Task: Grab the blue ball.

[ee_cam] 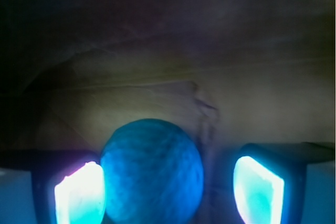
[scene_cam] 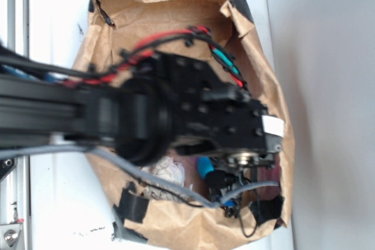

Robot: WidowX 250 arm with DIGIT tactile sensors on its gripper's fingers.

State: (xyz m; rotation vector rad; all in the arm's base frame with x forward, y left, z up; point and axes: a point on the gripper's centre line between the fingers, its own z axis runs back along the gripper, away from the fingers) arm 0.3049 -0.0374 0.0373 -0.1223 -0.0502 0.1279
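In the wrist view the blue ball (ee_cam: 151,171) fills the space between the two fingers of my gripper (ee_cam: 168,190), resting on the brown paper floor of a bag. The left pad (ee_cam: 80,195) sits against the ball's left side. A dark gap separates the ball from the right pad (ee_cam: 258,190). The gripper is open around the ball. From outside, the black arm (scene_cam: 193,109) reaches down into the brown paper bag (scene_cam: 176,4), and a bit of teal-blue (scene_cam: 204,167) shows beneath the wrist. The fingers themselves are hidden there.
A crumpled whitish paper wad (scene_cam: 167,174) lies in the bag just left of the gripper. The bag's walls rise close all round, patched with black tape (scene_cam: 133,206). Loose cables (scene_cam: 176,191) hang across the bag's front rim. A white surface (scene_cam: 58,203) lies under the bag.
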